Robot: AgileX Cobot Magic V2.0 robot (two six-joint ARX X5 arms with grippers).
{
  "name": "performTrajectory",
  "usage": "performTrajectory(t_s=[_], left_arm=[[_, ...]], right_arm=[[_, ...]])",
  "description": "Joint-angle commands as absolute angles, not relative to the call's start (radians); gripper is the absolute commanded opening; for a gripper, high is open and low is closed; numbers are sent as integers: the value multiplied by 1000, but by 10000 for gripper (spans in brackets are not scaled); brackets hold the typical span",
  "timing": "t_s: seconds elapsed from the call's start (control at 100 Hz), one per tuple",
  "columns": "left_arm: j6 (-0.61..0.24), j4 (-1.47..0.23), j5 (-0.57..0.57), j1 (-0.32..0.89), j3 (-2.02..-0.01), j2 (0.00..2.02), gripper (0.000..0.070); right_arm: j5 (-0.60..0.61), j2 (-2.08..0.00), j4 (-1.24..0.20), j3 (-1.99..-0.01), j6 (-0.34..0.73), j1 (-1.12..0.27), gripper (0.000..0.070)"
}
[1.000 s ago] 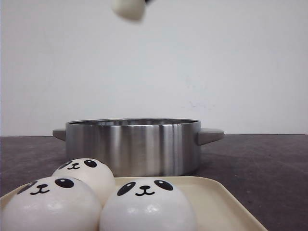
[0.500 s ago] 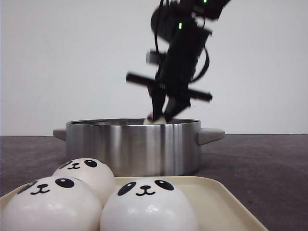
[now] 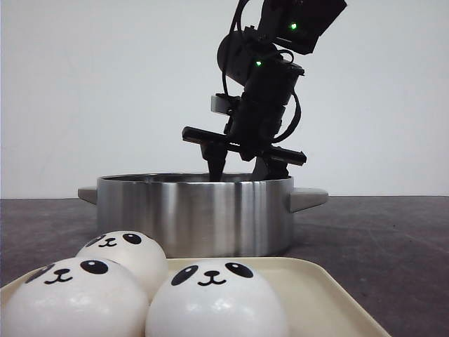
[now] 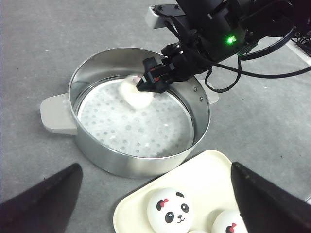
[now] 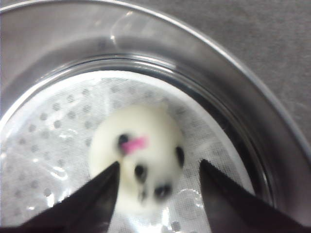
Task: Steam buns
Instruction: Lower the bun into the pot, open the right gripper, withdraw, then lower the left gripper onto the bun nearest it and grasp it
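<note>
In the front view, three buns sit on a cream tray (image 3: 330, 295) nearest the camera: one at the 7 o'clock corner (image 3: 70, 298), one just behind it (image 3: 125, 254), and one at 6 o'clock (image 3: 214, 302), each touching its neighbour. Behind the tray stands a steel pot (image 3: 193, 214) with grey side handles.

The left gripper (image 4: 155, 199) shows only as two dark fingertips spread wide at the edges of its wrist view, holding nothing, above the tray and pot.

The right gripper (image 3: 242, 165) reaches down at the pot's rim, at about 1 o'clock from the pot's centre. Its fingers (image 5: 92, 199) are spread apart, and the fourth bun (image 5: 138, 158) lies blurred between and beyond them on the perforated white liner (image 4: 131, 128) inside the pot; whether they touch it I cannot tell.

No writing or brand can be read.
</note>
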State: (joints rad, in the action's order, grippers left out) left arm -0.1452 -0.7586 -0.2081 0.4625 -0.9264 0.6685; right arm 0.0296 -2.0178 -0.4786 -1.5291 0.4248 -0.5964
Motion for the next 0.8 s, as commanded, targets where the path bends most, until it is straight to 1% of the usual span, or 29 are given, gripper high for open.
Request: performTrajectory(t_s=[0.0, 0.15, 0.24, 0.27, 0.3, 0.32, 0.36, 0.37, 0.38, 0.41, 0.42, 0.57, 0.69, 0.79], left_arm=[[-136, -744, -206, 468, -943, 675, 585], [-136, -748, -206, 468, -943, 675, 585], [-138, -763, -206, 468, -943, 675, 585], [-141, -767, -206, 468, -943, 677, 585], [-147, -772, -206, 468, -943, 681, 585], [-151, -774, -206, 468, -943, 682, 585], [-162, -778, -206, 468, -943, 690, 585], [-165, -780, -206, 468, -943, 692, 585], [-169, -781, -206, 468, -943, 695, 585], [-177, -787, -206, 468, -943, 704, 585], [-179, -789, -206, 468, -943, 708, 585], [-215, -830, -208, 472, -943, 789, 593], [-238, -877, -237, 492, -943, 873, 593], [-287, -927, -266, 524, -943, 958, 593]], right_arm=[[25, -2036, -480, -1547, 415, -606, 366], [29, -2032, -484, -1560, 415, -606, 367], [54, -2008, -530, -1602, 409, -606, 364], [53, -1993, -547, -1620, 399, -607, 351], [55, -1973, -566, -1639, 387, -609, 316], [55, -1958, -576, -1652, 376, -612, 279], [54, -1924, -594, -1675, 352, -621, 170], [54, -1908, -602, -1683, 343, -625, 124], [54, -1902, -604, -1686, 340, -627, 107], [53, -1868, -615, -1702, 320, -635, 19], [52, -1855, -617, -1707, 313, -638, 0], [36, -1632, -621, -1748, 230, -701, 0], [-44, -1439, -626, -1749, 202, -783, 0], [-126, -1318, -630, -1749, 179, -842, 0]])
